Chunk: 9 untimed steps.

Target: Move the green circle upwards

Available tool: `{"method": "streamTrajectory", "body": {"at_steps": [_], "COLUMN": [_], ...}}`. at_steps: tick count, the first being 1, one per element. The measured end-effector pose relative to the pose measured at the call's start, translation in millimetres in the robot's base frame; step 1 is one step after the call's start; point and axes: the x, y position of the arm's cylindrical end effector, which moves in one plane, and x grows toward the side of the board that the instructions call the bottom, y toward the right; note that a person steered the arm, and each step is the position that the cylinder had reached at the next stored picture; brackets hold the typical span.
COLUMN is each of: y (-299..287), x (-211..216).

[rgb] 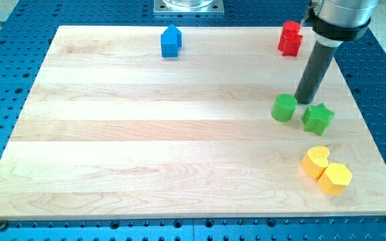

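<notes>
The green circle (284, 108), a short green cylinder, stands on the wooden board (146, 147) at the view's right, about mid-height. My tip (305, 102) is at the end of the dark rod, just to the right of the green circle and slightly above its middle, very close to it or touching it. A green star (318, 118) lies just right of and below my tip. The tip stands between the two green blocks.
A red block (290, 38) is near the top right of the board. A blue block (171, 41) is at the top centre. A yellow heart (315, 161) and a yellow hexagon (335, 179) sit touching at the bottom right.
</notes>
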Motion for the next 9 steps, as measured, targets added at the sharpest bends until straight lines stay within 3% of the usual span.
{"method": "streamTrajectory", "body": {"at_steps": [1, 2, 4, 6, 7, 9], "y": [-1, -38, -110, -62, -61, -24], "x": [45, 86, 79, 44, 65, 6]}}
